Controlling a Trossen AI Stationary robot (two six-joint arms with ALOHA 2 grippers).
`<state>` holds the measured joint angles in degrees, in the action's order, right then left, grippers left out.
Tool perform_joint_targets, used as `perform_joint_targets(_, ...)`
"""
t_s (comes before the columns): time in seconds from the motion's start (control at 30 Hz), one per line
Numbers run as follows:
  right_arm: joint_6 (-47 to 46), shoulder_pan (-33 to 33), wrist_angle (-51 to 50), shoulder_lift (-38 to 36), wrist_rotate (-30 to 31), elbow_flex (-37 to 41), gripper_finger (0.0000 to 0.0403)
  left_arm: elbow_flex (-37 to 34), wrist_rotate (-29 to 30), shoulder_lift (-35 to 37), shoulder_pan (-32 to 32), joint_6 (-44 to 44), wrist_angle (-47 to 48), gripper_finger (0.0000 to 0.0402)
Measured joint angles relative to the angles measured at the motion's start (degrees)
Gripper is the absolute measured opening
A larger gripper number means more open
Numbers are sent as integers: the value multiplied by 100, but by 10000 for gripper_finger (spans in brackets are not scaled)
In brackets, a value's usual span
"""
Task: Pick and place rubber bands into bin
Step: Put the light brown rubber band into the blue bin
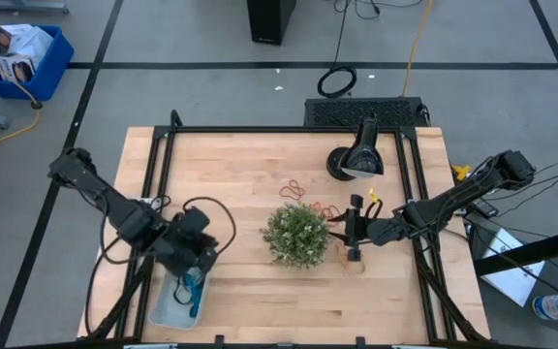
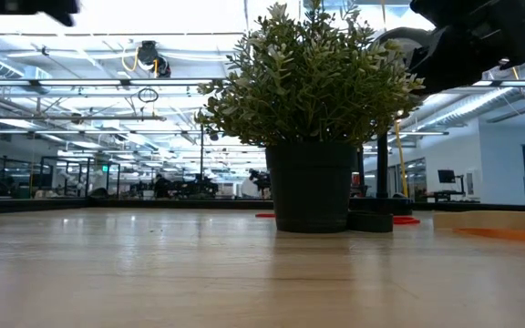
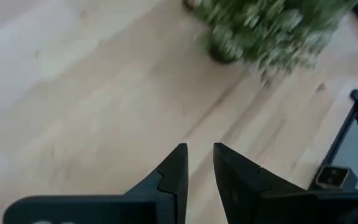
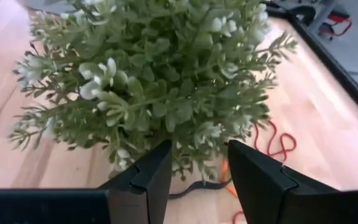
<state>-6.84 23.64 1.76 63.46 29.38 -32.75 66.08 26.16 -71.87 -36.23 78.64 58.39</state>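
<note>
Two arms at one wooden table (image 1: 260,291), catalogued from left to right.

Item, left: bin (image 1: 166,308), pale translucent tray at the table's near left corner, with blue and dark rubber bands showing inside it by its right wall.

Item: left gripper (image 1: 198,264), just above the bin's upper right corner. Left wrist view shows its fingers (image 3: 178,171) parted by a narrow gap, nothing between them, bare wood below.

Item, centre: plant (image 1: 296,234), bushy green in a dark pot, upright.

Item: rubber bands (image 1: 294,188), orange-red loops on the wood just behind the plant; more of them (image 1: 328,210) at the plant's right side, between the plant and the right gripper. In the right wrist view an orange-red loop (image 4: 278,145) lies past the foliage and a dark one (image 4: 194,186) lies at the pot's foot, between the finger tips.

Item, right: right gripper (image 1: 354,231), low beside the plant's right side, fingers (image 4: 148,171) partly open, holding nothing, foliage directly ahead.

Item: black round-based fixture (image 1: 355,160), behind the right gripper, near the far edge.
</note>
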Motion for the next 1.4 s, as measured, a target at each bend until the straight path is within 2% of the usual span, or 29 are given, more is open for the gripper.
perform_joint_targets(0.27,-761,-2,-908,-57,-113,-2,150,0,105,-1,773,-2115,-847,81)
perform_joint_targets(0.47,-1644,-14,-2016,-322,-273,-2,150,0,428,-1,1149,-2791,-883,81)
perform_joint_targets(0.63,-2600,-114,-2792,-498,-880,-2,150,0,587,-1,1262,-3043,-934,81)
perform_joint_targets(0.73,-2932,-116,-3023,-459,-924,-2,150,0,592,-2,1317,-3180,-1053,81)
perform_joint_targets(0.87,-3004,-116,-3011,-343,-1170,-2,150,0,598,-14,1377,-3378,-1271,81)
perform_joint_targets(1.4,-3215,-146,-2893,483,-1158,-2,151,0,533,-14,1425,-3393,-1279,81)
